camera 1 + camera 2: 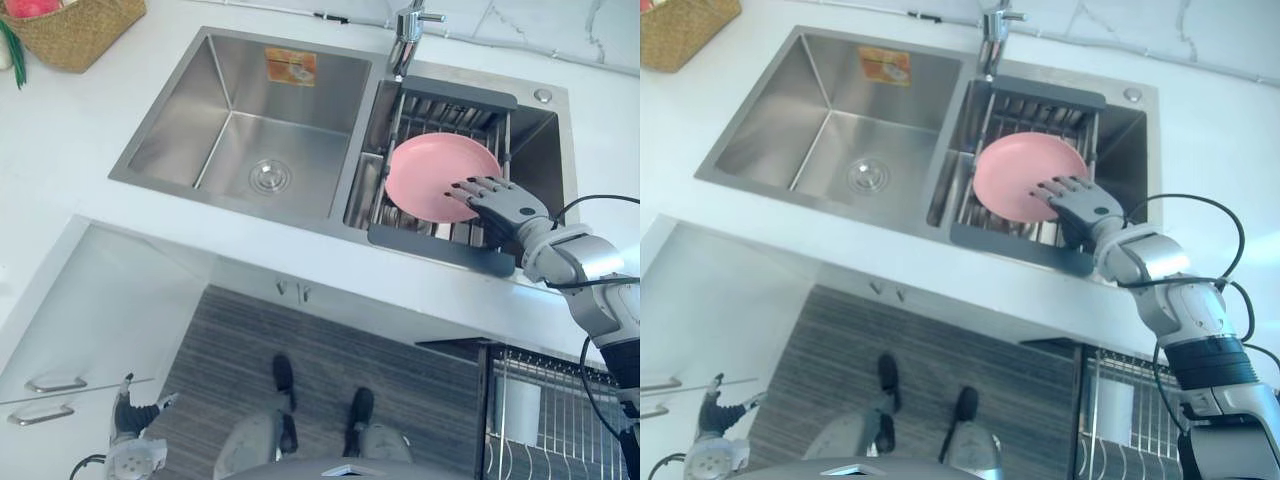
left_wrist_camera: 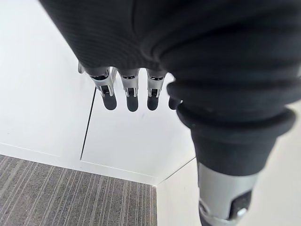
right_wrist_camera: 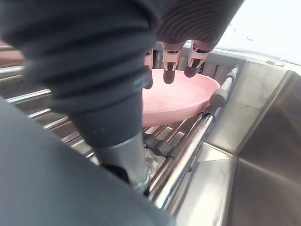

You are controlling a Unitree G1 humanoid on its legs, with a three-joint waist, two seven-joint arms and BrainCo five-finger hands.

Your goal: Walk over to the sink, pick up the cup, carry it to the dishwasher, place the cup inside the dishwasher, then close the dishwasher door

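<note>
At 10 o'clock in the head view, a woven straw basket (image 1: 75,30) sits on the white counter, well apart from the work. At 7 o'clock the left hand (image 1: 135,415) hangs by the white cabinet fronts with its fingers (image 2: 128,96) straight and loose, holding nothing. I judge it idle because the reach belongs to the other arm.

The stainless-steel double sink (image 1: 170,140) takes the upper middle, and its chrome tap (image 1: 405,35) stands at 12 o'clock between the basins. A dark-framed wire drain rack (image 1: 440,100) spans the right basin. At 2 o'clock a pink round plate (image 1: 435,175), not a cup, lies face up on its bars, lifted clear of the basin floor.

The right hand (image 1: 495,200) reaches in from 4 o'clock, unclenched, with its fingers (image 3: 169,70) spread over the plate's near rim. I cannot tell whether they touch it or sit just above. Coming in at the edge makes sense, since a flat plate offers little else to pinch, and the thumb probably has to get under the rim.

At 5 o'clock the silver wire dishwasher rack (image 1: 560,410) stands open, near that arm, so the carry looks short
</note>
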